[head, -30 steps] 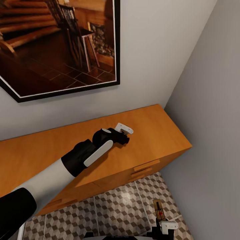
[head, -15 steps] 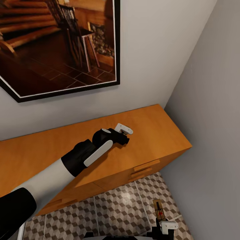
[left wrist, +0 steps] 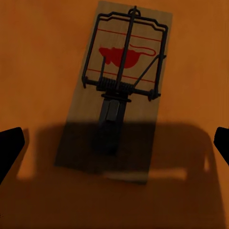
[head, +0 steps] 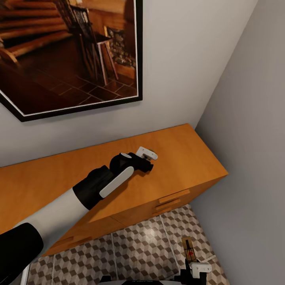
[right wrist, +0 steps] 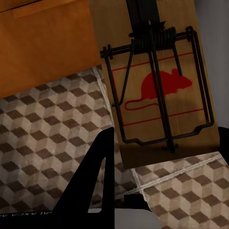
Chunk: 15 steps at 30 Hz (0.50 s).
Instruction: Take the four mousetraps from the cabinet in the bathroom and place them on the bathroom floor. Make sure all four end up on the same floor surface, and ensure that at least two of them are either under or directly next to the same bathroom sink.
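Observation:
My left gripper (head: 147, 153) hovers over the top of the orange-brown cabinet (head: 186, 158), near its right end. In the left wrist view a mousetrap (left wrist: 119, 90) lies flat on the cabinet top, a tan board with dark wire and a red mouse print. The left gripper (left wrist: 114, 143) is open, its dark fingertips (left wrist: 10, 143) far apart on either side of the trap's near end. Low in the head view my right gripper (head: 194, 270) is shut on a second mousetrap (head: 188, 247), held above the cube-patterned bathroom floor (head: 150, 245). That mousetrap (right wrist: 157, 81) is large and close in the right wrist view.
A large framed picture (head: 67, 51) hangs on the wall behind the cabinet. A grey side wall (head: 253, 158) closes the corner just right of the cabinet. Bar-handled drawers (head: 174, 196) face the tiled floor strip where the right gripper is.
The left gripper has crept very slightly to the left over the cabinet top. Nothing else has moved.

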### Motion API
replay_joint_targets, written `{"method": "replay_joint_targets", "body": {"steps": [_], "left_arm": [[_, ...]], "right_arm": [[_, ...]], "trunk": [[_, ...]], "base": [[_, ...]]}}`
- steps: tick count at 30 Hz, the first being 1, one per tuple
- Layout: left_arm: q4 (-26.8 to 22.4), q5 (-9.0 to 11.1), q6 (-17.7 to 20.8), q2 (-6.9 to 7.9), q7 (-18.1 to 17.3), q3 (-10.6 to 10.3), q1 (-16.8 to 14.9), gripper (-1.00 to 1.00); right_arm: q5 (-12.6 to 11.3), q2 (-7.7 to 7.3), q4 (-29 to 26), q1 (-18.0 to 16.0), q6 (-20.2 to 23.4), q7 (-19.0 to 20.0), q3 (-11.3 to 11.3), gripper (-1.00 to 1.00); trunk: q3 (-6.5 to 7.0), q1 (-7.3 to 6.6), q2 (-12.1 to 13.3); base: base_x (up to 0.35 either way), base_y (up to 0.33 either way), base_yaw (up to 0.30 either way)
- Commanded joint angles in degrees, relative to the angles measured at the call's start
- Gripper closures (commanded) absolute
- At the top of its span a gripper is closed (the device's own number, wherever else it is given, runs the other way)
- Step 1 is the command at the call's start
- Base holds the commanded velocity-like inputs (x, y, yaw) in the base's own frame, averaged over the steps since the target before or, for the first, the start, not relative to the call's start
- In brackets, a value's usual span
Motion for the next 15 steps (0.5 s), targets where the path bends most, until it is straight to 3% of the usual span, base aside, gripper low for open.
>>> {"method": "replay_joint_targets", "body": {"steps": [1,15], "left_arm": [[0.0,0.6,0.0,0.05,0.6,-0.2,-0.1,-1.00],[0.7,0.6,0.0,0.05,0.6,-0.2,-0.1,-1.00]], "right_arm": [[-0.1,0.02,0.0,0.0,-0.1,-0.5,0.5,1.00],[-0.1,0.02,0.0,0.0,-0.1,-0.5,0.5,1.00]], "trunk": [[-0.08,0.03,-0.1],[-0.08,0.03,-0.1]], "base": [[0.000,0.000,0.000],[0.000,0.000,0.000]]}}
